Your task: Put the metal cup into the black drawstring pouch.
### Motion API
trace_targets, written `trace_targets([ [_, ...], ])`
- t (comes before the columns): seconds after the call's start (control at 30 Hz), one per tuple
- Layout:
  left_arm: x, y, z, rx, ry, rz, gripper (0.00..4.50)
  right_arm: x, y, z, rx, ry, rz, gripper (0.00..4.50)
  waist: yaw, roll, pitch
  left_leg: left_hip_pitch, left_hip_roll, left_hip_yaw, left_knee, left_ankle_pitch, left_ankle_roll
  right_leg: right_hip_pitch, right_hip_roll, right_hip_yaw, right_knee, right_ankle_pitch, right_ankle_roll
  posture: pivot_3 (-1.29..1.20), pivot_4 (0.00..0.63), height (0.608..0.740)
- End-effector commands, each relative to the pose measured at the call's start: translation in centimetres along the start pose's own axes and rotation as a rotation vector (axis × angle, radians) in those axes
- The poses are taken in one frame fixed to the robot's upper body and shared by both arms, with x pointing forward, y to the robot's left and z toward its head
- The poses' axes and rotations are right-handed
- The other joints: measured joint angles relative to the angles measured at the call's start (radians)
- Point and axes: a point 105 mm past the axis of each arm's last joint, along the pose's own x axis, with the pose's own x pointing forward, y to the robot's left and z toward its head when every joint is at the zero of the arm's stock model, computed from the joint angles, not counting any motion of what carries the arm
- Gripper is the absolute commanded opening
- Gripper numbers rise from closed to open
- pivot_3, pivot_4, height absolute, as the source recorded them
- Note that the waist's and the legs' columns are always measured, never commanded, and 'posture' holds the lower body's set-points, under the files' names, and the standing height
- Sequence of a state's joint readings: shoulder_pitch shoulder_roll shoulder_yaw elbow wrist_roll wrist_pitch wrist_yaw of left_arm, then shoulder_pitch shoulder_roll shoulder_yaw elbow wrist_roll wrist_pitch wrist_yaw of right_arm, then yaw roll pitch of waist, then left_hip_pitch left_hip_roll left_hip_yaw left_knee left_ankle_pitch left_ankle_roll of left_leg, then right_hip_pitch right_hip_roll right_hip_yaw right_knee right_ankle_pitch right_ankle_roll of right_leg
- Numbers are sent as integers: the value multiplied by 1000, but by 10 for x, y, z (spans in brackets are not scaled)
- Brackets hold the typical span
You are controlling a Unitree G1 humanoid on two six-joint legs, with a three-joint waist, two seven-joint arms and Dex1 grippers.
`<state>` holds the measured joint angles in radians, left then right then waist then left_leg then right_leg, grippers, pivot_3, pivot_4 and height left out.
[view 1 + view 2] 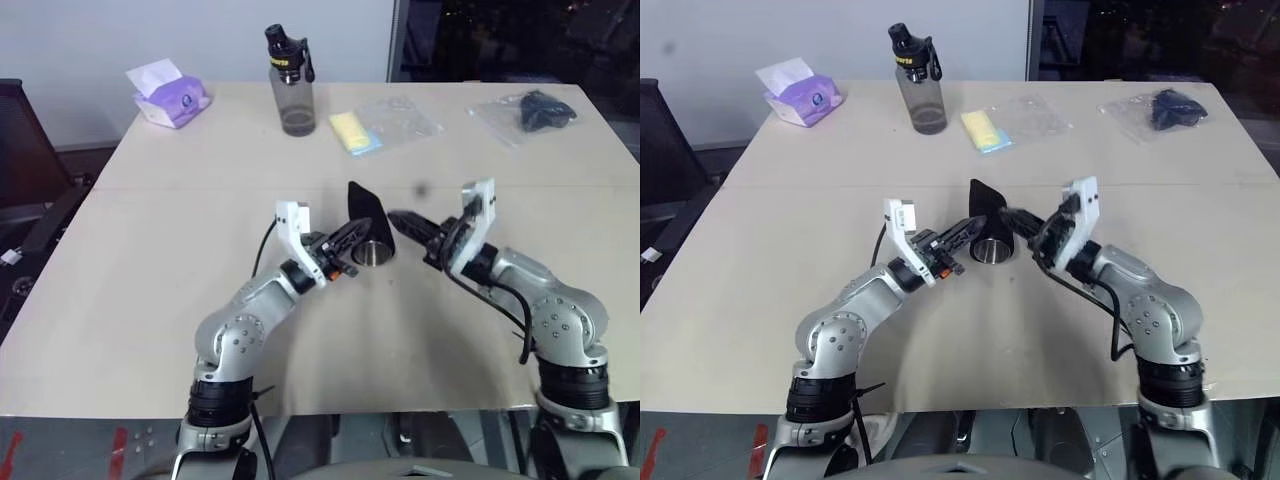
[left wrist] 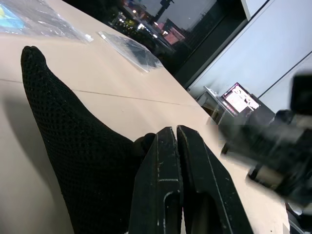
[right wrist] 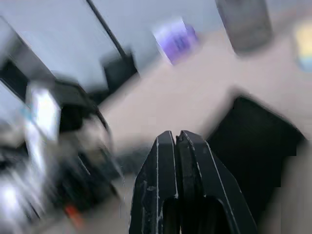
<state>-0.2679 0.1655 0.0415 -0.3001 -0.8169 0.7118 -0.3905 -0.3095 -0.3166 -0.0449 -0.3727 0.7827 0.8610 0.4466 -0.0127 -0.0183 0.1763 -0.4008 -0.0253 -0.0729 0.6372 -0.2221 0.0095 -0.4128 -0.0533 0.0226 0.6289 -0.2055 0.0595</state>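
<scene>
Both grippers clenched: left gripper [image 1: 352, 238] pinching black drawstring pouch [image 1: 368, 208] around metal cup [image 1: 375, 252]; right gripper [image 1: 398, 218] empty.

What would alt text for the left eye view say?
Two shut grippers, left and right, meet over a shiny steel cup with a black fabric pouch around it on a beige table. A grey bottle stands behind.
</scene>
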Motion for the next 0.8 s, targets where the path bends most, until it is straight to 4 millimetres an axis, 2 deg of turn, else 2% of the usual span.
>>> trace_targets([
  [0.03,0,-6,6,17,-25,-29,0,0,5,0,-83,2,24,901,-6,0,0,0,0,0,0,0,0,0,0,0,0,0,0,0,150,740],
  [0.1,0,-6,6,17,-24,-29,0,-1,5,-4,-104,12,24,1798,-6,0,0,1,1,1,0,0,0,0,2,0,1,0,0,0,150,740],
  [0.53,0,-6,7,20,-21,-29,0,14,7,-10,-67,-14,51,1798,-2,0,0,1,1,0,0,0,0,0,2,0,1,0,0,0,150,740],
  [0.8,0,-6,7,23,-18,-28,0,25,25,-3,10,-74,152,1798,-2,0,0,1,1,0,0,0,0,0,2,0,1,0,0,0,150,740],
])
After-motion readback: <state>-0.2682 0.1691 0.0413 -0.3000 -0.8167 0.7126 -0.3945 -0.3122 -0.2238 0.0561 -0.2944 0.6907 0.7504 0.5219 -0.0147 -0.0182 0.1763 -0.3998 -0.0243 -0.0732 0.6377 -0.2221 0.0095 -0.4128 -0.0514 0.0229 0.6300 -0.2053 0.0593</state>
